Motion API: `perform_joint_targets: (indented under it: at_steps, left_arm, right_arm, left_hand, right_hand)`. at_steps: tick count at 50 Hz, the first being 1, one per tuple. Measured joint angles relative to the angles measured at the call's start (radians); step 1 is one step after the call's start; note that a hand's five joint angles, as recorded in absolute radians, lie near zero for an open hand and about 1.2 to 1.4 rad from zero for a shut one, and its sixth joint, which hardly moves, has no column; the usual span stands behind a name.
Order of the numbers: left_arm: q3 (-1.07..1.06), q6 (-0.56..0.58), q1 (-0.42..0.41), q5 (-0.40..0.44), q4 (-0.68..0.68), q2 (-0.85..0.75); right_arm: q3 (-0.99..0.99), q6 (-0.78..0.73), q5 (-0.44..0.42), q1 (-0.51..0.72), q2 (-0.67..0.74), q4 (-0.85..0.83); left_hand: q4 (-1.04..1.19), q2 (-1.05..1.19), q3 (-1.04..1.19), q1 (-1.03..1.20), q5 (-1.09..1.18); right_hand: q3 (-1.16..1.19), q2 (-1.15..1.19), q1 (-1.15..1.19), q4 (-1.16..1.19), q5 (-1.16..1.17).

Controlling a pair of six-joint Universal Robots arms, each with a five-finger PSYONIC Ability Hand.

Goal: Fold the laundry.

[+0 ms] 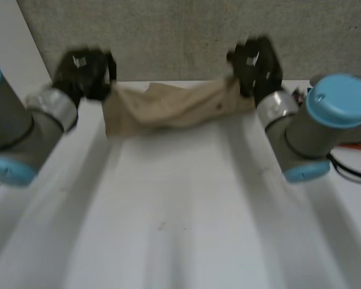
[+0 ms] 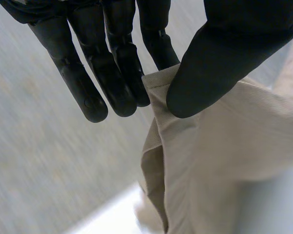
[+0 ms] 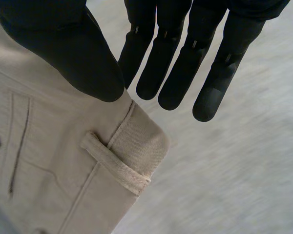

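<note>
One pair of tan trousers (image 1: pixel 174 108) hangs stretched between two hands at the far side of the white table (image 1: pixel 180 217). The left hand (image 1: pixel 84 73) pinches a hem corner between thumb and fingers. The right hand (image 1: pixel 257 63) pinches the waistband by a belt loop (image 3: pixel 115 165). Both pinches sit right at the edge, so I think a hard pull could make the cloth slip out and drop in a heap.
</note>
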Motion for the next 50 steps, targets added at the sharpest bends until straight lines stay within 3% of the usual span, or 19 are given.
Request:
perform_joint_targets:
  at_steps: [3,5,11,13,15,18,21,25,28,30,31,34,41,50]
  left_arm:
    - [-0.220,0.051,0.018,0.033,-0.054,0.050]
    - [-0.245,0.058,0.021,0.037,-0.068,0.059]
    - [-0.483,0.174,0.058,0.135,-0.361,0.208]
    - [-0.553,0.264,0.077,0.197,-0.554,0.284]
    - [-0.594,0.345,0.090,0.242,-0.707,0.335]
    - [-0.630,0.463,0.105,0.294,-0.893,0.384]
    - [-0.629,0.597,0.115,0.327,-1.016,0.397]
    - [-0.554,0.673,0.108,0.308,-1.011,0.342]
    - [-0.452,0.646,0.086,0.249,-0.946,0.263]
    - [-0.381,0.598,0.070,0.200,-0.903,0.212]
    - [-0.345,0.564,0.061,0.173,-0.884,0.187]
    - [-0.271,0.477,0.044,0.118,-0.848,0.144]
    - [-0.225,0.364,0.050,0.091,-0.763,0.174]
    - [-0.248,0.340,0.091,0.101,-0.623,0.258]
  right_arm:
    - [0.097,-0.050,-0.039,-0.009,0.019,0.113]
    - [0.109,-0.058,-0.042,-0.011,0.017,0.136]
    - [0.247,-0.185,-0.046,-0.051,-0.078,0.535]
    - [0.334,-0.280,-0.033,-0.080,-0.162,0.784]
    - [0.388,-0.345,-0.028,-0.100,-0.215,0.909]
    - [0.468,-0.452,-0.032,-0.131,-0.292,1.039]
    - [0.515,-0.527,-0.044,-0.149,-0.334,1.048]
    - [0.495,-0.510,-0.035,-0.137,-0.307,0.960]
    - [0.441,-0.429,-0.009,-0.105,-0.258,0.873]
    - [0.405,-0.352,0.014,-0.085,-0.228,0.808]
    - [0.392,-0.312,0.023,-0.077,-0.217,0.776]
    - [0.375,-0.197,0.041,-0.063,-0.204,0.689]
    - [0.456,0.003,-0.025,-0.073,-0.288,0.572]
    - [0.570,0.008,-0.155,-0.090,-0.316,0.530]
  left_hand:
    - [0.000,0.000,0.000,0.000,0.000]
    - [0.000,0.000,0.000,0.000,0.000]
    - [0.000,0.000,0.000,0.000,0.000]
    - [0.000,0.000,0.000,0.000,0.000]
    - [0.000,0.000,0.000,0.000,0.000]
    - [0.000,0.001,0.000,0.000,0.004]
    - [0.001,0.002,0.001,0.000,0.004]
    - [0.003,0.002,0.001,0.000,0.004]
    - [0.003,0.002,0.001,0.000,0.004]
    - [0.003,0.002,0.001,0.000,0.004]
    - [0.003,0.002,0.001,0.000,0.004]
    - [0.003,0.002,0.001,0.000,0.004]
    - [0.003,0.002,0.001,0.000,0.004]
    - [0.003,0.002,0.001,0.000,0.005]
  right_hand:
    - [0.000,0.000,0.000,0.000,0.000]
    - [0.000,0.000,0.000,0.000,0.000]
    - [0.000,0.000,0.000,0.000,0.001]
    - [0.000,0.000,0.000,0.000,0.001]
    - [0.000,0.000,0.000,0.000,0.001]
    - [0.000,0.000,0.000,0.000,0.001]
    - [0.000,0.000,0.000,0.000,0.001]
    - [0.000,0.000,0.000,0.000,0.001]
    - [-0.111,-0.105,-0.026,-0.108,-0.111]
    - [-0.321,-0.319,-0.236,-0.337,-0.345]
    - [-0.578,-0.583,-0.465,-0.590,-0.588]
    - [-0.872,-0.871,-0.746,-0.880,-0.902]
    - [-0.924,-0.910,-0.773,-0.923,-0.952]
    - [-0.921,-0.908,-0.770,-0.920,-0.918]
